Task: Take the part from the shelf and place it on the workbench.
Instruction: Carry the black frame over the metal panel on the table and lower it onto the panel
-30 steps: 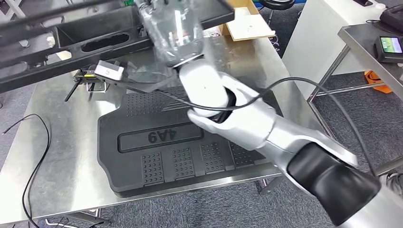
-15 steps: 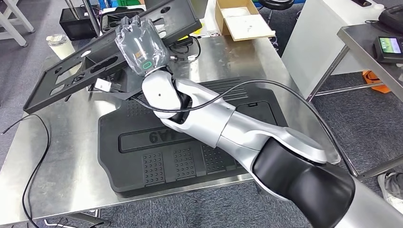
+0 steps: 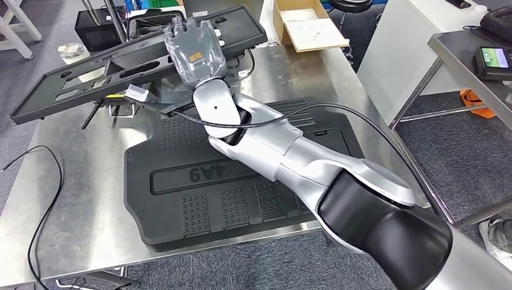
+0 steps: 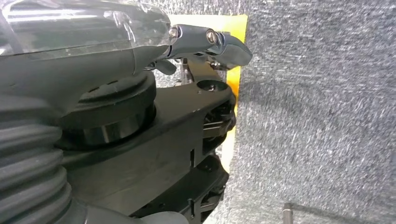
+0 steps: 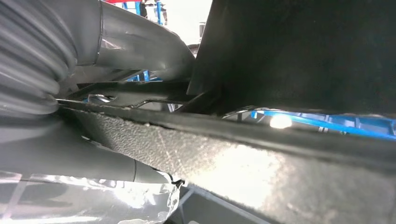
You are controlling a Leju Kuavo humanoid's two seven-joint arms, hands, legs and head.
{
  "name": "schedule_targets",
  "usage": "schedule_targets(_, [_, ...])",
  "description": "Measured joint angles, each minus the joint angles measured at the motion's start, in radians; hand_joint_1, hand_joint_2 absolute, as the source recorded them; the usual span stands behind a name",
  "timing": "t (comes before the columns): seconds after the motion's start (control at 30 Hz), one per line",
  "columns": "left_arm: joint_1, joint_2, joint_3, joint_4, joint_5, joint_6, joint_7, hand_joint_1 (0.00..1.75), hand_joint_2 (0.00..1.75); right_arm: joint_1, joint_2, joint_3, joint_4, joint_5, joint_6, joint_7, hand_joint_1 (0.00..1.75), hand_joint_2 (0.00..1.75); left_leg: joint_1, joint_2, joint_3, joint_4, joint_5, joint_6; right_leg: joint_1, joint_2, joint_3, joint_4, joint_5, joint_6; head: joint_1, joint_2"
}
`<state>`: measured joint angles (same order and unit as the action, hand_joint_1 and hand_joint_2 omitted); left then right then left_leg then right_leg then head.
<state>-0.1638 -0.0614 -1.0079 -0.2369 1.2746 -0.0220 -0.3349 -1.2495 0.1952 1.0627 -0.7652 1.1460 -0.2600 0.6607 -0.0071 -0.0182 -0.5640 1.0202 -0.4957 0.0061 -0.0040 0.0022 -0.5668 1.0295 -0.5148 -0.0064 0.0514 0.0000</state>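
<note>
Your right hand [image 3: 194, 51] gripped the long black part [image 3: 90, 69] over the bench's [image 3: 78, 199] far side; since a moment ago it levelled out, swinging left. Left hand [image 4: 140, 135]: grip unclear.

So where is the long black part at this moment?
In the head view, the long black part is held by the right hand over the far left of the steel workbench, behind the black ribbed mat.

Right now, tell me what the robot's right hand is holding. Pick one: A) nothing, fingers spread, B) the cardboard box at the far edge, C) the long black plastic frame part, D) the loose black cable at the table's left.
C: in the head view the right hand grips the long black frame part above the steel workbench.
</note>
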Motion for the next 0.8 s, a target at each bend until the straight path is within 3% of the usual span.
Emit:
schedule_targets(0.07, [0.0, 0.0, 0.0, 0.0, 0.001, 0.004, -0.002, 0.0, 0.0, -0.001, -0.002, -0.003, 0.0, -0.004, -0.003, 0.002, 0.0, 1.75, 0.0, 0.0, 0.0, 0.0, 0.0, 0.0, 0.0, 0.0, 0.0, 0.0, 0.0, 0.0, 0.0, 0.0])
schedule_targets(0.27, [-0.001, 0.0, 0.0, 0.0, -0.013, 0.062, -0.001, 0.0, 0.0, -0.015, -0.017, -0.016, -0.01, -0.076, -0.038, 0.003, 0.0, 1.75, 0.0, 0.0, 0.001, 0.0, 0.0, 0.0, 0.0, 0.001, 0.0, 0.0, 0.0, 0.0, 0.0, 0.0])
schedule_targets(0.53, [0.008, 0.0, 0.0, 0.001, -0.016, 0.063, 0.034, 0.0, 0.0, -0.026, -0.088, -0.068, -0.125, -0.388, -0.135, -0.108, 0.0, 1.75, 0.0, 0.001, 0.001, 0.0, 0.0, 0.0, 0.0, 0.002, 0.001, 0.0, 0.0, 0.0, 0.0, 0.0])
schedule_targets(0.8, [0.014, 0.0, 0.0, 0.004, -0.02, 0.055, 0.039, 0.0, 0.0, -0.033, -0.14, -0.094, -0.242, -0.434, -0.145, -0.113, 0.0, 1.75, 0.0, 0.002, 0.002, 0.0, 0.0, 0.0, 0.0, 0.002, 0.001, 0.0, 0.0, 0.0, 0.0, 0.0])
